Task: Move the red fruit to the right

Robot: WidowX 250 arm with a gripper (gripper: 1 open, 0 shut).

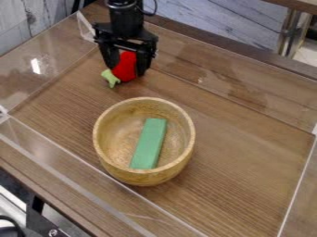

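The red fruit (pixel 125 64) lies on the tabletop (pixel 235 102) in the upper left of the frame, beyond the wooden bowl (pixel 145 141). The claw (pixel 126 63) stands open, its jaws straddling the fruit. The fruit appears light, soft and fuzzy; grip across its rounded middle. Its leafy stem points lower left, along its long axis.

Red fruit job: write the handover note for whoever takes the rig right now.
End effector: open, pointing down, fingers either side of the red fruit; no grip shown yet.
Red fruit: on the table at the back left, behind the wooden bowl.
Green block: lying in the bowl, not part of the job.
Done: end effector placed over the fruit.
Left: close on the fruit, lift it, carry it to the right, release.
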